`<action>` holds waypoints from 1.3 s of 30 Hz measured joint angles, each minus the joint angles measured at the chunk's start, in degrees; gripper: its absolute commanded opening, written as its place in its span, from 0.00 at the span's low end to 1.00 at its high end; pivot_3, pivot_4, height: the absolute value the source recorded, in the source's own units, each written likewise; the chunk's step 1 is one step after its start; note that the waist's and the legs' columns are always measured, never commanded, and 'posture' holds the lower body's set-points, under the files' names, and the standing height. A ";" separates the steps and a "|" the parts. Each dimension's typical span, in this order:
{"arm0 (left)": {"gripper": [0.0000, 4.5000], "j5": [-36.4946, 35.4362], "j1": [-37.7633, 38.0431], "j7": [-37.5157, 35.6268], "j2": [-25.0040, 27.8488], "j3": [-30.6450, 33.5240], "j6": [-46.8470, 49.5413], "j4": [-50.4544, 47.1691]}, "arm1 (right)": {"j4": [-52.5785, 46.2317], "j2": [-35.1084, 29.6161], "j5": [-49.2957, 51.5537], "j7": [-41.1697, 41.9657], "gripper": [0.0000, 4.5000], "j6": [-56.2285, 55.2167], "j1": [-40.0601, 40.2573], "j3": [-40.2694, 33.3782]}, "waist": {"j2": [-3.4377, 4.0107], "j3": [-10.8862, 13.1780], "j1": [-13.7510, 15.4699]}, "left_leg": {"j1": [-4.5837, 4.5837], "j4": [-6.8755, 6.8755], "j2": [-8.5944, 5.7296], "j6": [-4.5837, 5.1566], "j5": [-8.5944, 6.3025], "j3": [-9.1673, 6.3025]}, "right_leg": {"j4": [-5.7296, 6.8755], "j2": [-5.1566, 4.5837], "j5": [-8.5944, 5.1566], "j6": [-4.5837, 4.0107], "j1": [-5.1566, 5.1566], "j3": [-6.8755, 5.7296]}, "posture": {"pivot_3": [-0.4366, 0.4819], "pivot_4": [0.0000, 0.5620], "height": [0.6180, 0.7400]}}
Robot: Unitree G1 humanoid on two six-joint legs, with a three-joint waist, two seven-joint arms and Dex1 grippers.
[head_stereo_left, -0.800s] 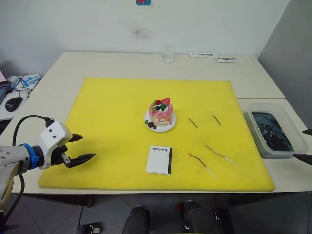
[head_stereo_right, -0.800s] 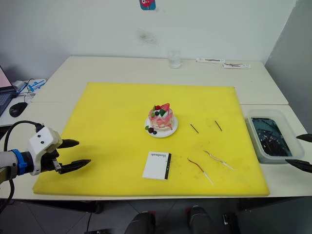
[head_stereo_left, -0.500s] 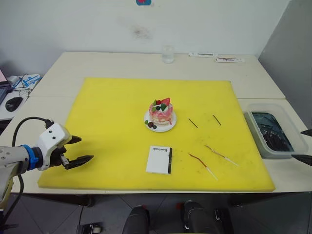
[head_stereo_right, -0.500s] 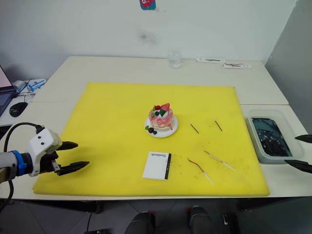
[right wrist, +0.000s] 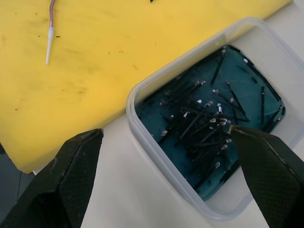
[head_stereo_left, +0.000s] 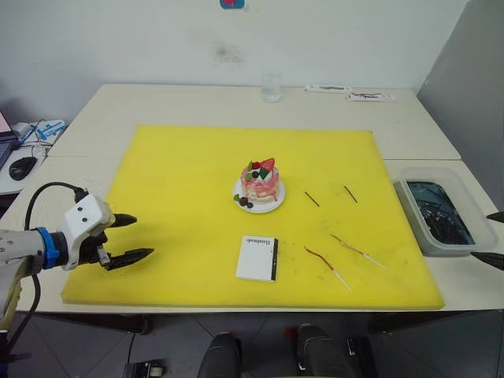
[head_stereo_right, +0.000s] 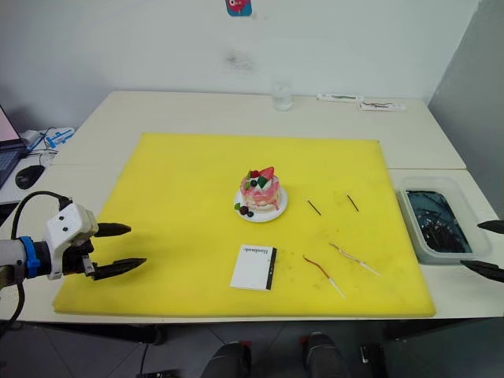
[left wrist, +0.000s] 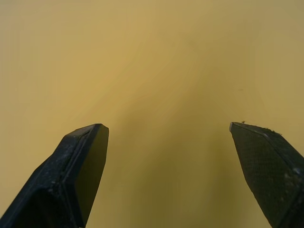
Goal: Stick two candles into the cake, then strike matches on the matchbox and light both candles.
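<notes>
Two candles (head_stereo_left: pixel 343 257) lie well apart from open left tool (head_stereo_left: pixel 131 239).

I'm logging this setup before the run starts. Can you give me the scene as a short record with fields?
surface: yellow mat on a pale table
cake: cake on a white plate, mid-mat, no candles in it
candles: two candles lying flat on the mat, right of the matchbox
matches: two matches lying right of the cake
matchbox: matchbox flat, in front of the cake
left gripper: left gripper open, empty, at the mat's left edge
right gripper: right gripper open, above a clear tub of dark sticks
</notes>
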 measured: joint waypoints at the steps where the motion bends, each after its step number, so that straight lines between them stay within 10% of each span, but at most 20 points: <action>1: 1.00 0.02 -0.40 0.04 0.00 -0.07 -0.08 0.67 | 0.00 0.02 0.00 -0.01 0.99 0.00 0.05 -0.02 | 0.00 0.00 0.00 | 0.00 0.00 0.00 0.00 0.00 0.00 | 0.00 0.00 0.00 0.00 0.00 0.00 | 0.48 0.27 1.00; 10: 1.00 3.04 -1.21 -0.08 -0.46 -1.54 -8.58 6.27 | -0.43 0.34 -0.01 -0.54 0.99 -0.32 0.25 -0.35 | 0.01 -0.01 0.04 | 0.00 0.00 0.00 0.00 0.00 0.00 | 0.04 0.00 0.00 0.00 0.01 0.00 | 0.48 0.27 1.00; 24: 1.00 -16.72 2.64 -1.16 -3.20 -7.97 13.47 -30.06 | -34.75 4.25 9.07 -9.64 0.99 22.79 4.59 -3.00 | 0.01 -0.01 0.19 | 0.03 0.10 0.01 0.00 0.00 -0.05 | 0.08 0.02 0.01 0.02 0.05 0.01 | 0.48 0.27 1.00; 39: 1.00 -21.30 -8.26 5.77 -9.38 -17.84 20.41 -37.65 | -46.50 5.90 6.99 -29.11 0.99 41.20 -0.86 20.46 | -0.02 -0.02 0.16 | -0.03 0.13 -0.01 0.02 0.02 -0.06 | 0.06 0.05 0.03 0.06 0.05 0.02 | 0.48 0.27 1.00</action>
